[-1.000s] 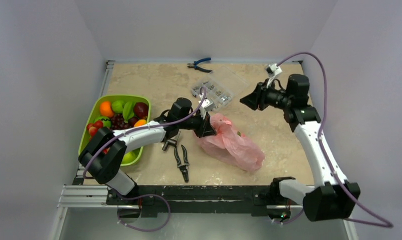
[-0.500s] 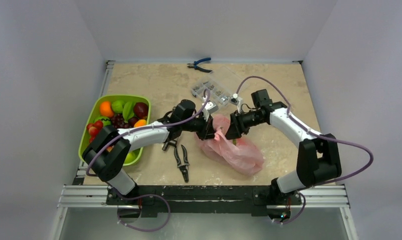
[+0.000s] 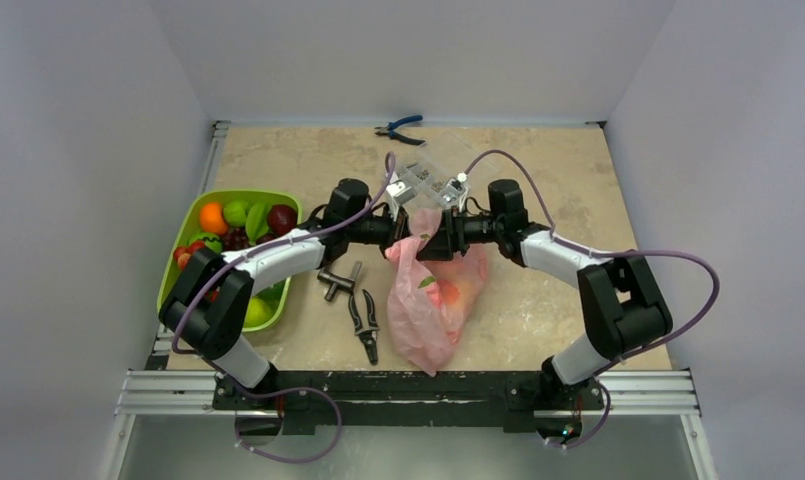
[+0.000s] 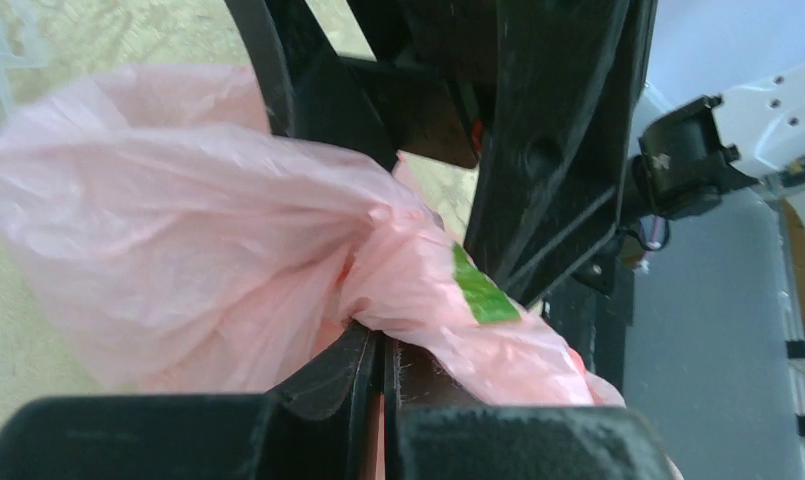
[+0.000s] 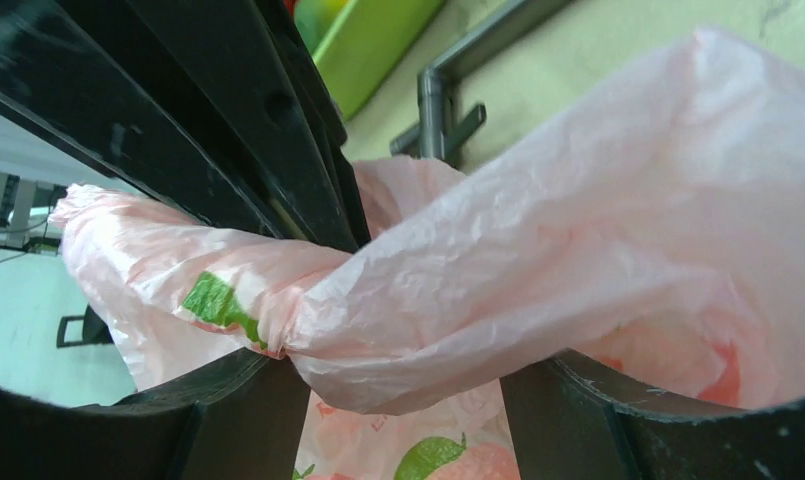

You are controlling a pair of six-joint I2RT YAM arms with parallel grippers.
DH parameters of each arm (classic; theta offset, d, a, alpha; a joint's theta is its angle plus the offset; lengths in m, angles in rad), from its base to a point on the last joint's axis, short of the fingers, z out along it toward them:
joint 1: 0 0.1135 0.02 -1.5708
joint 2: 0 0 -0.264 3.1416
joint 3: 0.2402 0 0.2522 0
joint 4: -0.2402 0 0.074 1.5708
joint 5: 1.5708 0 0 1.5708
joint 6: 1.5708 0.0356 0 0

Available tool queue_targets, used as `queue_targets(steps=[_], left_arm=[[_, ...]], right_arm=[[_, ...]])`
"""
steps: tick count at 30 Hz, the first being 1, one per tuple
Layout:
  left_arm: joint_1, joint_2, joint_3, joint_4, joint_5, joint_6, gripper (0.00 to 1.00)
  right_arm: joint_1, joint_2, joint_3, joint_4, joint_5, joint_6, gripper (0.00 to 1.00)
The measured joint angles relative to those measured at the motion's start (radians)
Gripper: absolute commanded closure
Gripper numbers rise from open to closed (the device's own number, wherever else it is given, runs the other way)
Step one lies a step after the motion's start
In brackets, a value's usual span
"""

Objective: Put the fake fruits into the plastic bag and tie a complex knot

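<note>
From above, the plastic bag (image 3: 426, 305) lies on the bench (image 3: 548, 300) just in front of the middle, its body sagging toward the near edge and its gathered top lifted between the two arms. The left gripper (image 3: 404, 228) and the right gripper (image 3: 439, 236) meet nose to nose at that top, almost touching. A reddish-orange shape shows through the film, though whether it is a fruit or a print cannot be told. The fake fruits (image 3: 240, 224) sit piled in the green tray (image 3: 240, 193) at the left. Black pliers (image 3: 364, 322) and a metal T-handled tool (image 3: 339, 281) lie between tray and bag. A clear compartment box (image 3: 435, 172) and blue-handled pliers (image 3: 399, 127) are at the far side. In the left wrist view the jaws are clenched together on a twisted neck of pink film that bears a green printed patch (image 4: 483, 298); the other arm's black fingers stand close behind it. In the right wrist view the fingers (image 5: 228, 420) stand apart, released, with the twisted rope of film lying across the gap between them and more of the bag hanging below.
</note>
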Motion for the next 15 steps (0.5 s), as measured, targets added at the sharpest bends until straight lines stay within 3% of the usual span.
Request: queue_targets(steps=[5, 11, 15], left_arm=[[0.013, -0.027, -0.002, -0.036, 0.093, -0.005, 1.0], [0.001, -0.032, -0.032, -0.004, 0.159, -0.041, 1.0], [-0.012, 0.009, -0.032, 0.117, 0.19, -0.135, 1.0]], right_arm=[[0.0, -0.029, 0.0, 0.108, -0.008, 0.089, 0.24], [0.009, -0.087, -0.032, 0.184, -0.005, 0.144, 0.23], [0.026, -0.087, -0.061, 0.253, -0.002, 0.194, 0.23]])
